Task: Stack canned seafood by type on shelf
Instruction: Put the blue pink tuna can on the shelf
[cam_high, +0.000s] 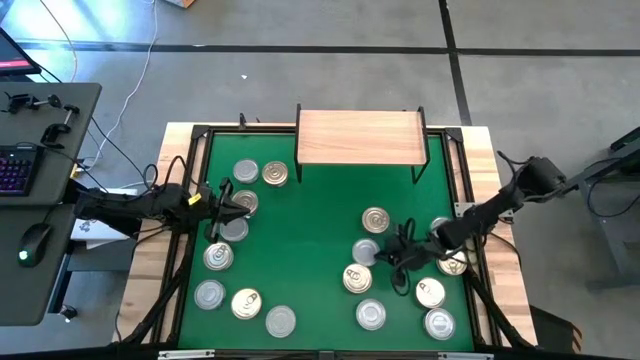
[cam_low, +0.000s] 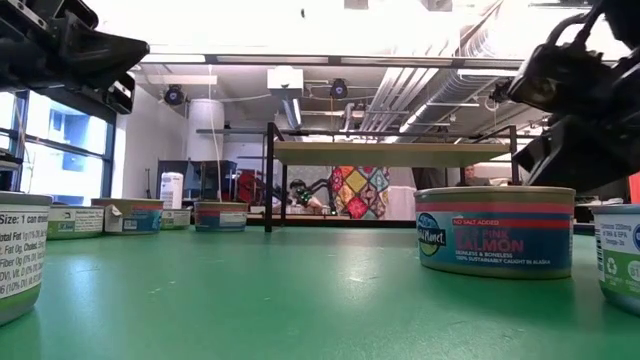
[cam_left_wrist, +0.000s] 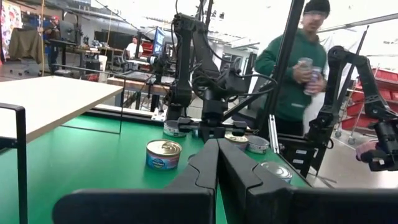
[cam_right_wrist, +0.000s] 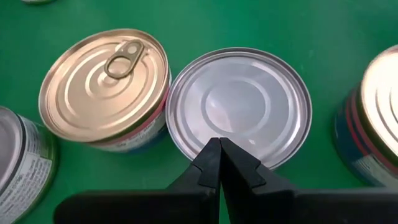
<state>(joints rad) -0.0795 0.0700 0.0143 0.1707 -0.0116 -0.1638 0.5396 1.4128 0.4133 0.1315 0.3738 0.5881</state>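
Several round tins of canned seafood lie flat on the green mat, some with gold pull-tab lids, some with plain silver lids. The wooden shelf stands bare at the mat's far edge on thin black legs. My right gripper is shut and slants down over a silver-lidded tin, which sits right beside a gold-lidded tin; in the high view this gripper is among the right-hand tins. My left gripper is shut, raised and level over the left-hand tins, pointing across the mat. My right gripper's shut fingertips stand over the silver lid's edge, coming slanting down from the table's right. I cannot tell whether they touch the lid. The tin rests flat on the mat.
A salmon tin stands close to the low camera, with more tins at the left. A person in a green top stands beyond the table holding tins. A desk with keyboard and mouse is left of the table.
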